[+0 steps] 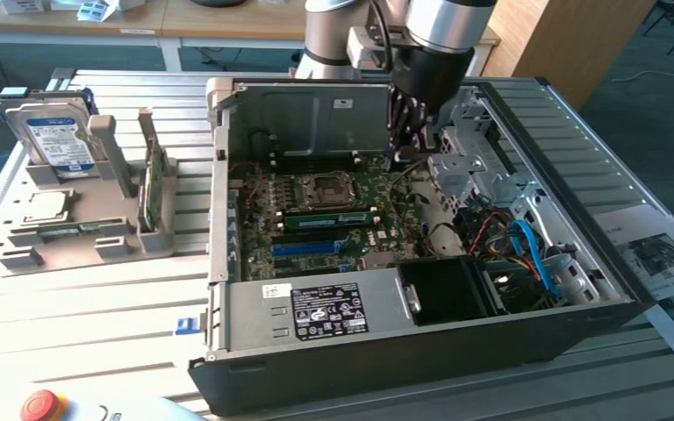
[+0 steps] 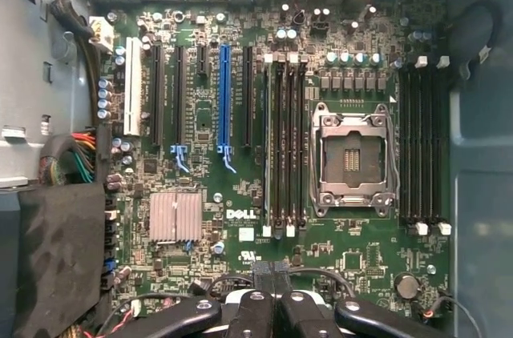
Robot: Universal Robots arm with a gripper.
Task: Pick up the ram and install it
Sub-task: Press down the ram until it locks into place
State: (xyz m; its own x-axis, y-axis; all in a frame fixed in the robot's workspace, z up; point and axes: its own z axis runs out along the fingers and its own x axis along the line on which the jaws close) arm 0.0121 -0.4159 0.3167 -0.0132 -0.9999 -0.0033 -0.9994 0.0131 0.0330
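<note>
Slatted table (image 1: 80, 289) holds a case (image 1: 431, 360); closed gripper (image 2: 272, 280) hovers over DELL motherboard (image 2: 200, 250).

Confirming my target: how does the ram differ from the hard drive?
The ram is a thin green stick; the hard drive is a boxy silver block with a blue label. The ram shows its narrow edge, the hard drive its broad face. Both stand upright in the grey rack.

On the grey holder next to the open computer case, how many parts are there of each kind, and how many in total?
hard drive: 1
ram: 1
processor chip: 1
circuit card: 1
Total: 4
</note>
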